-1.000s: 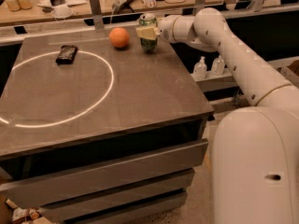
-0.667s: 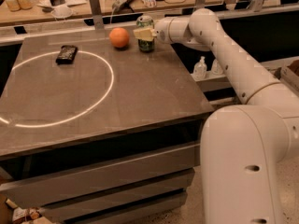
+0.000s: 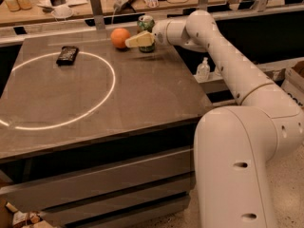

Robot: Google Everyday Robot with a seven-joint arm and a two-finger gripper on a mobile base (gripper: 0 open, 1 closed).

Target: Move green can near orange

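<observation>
The gripper (image 3: 136,38) is at the far edge of the table (image 3: 142,99), reaching in from the right on the end of the long white arm (image 3: 228,63). Its jaws are wide open around the green can (image 3: 146,25). 1 pale finger (image 3: 140,40) lies across the front of the can, and the other is hidden behind it.

The can stands upright on the table, just to the right of the orange (image 3: 120,37). A narrow gap shows between the 2. Compared with 1 second ago, the can has slid a little to the left, toward the orange, and the orange has not moved. The gripper was then on the can's right side. Now the near finger runs past the can, and its tip points at the orange, almost reaching it.

A black packet (image 3: 67,55) lies flat well to the left, on the white ring of light (image 3: 112,77), where it was before.
</observation>
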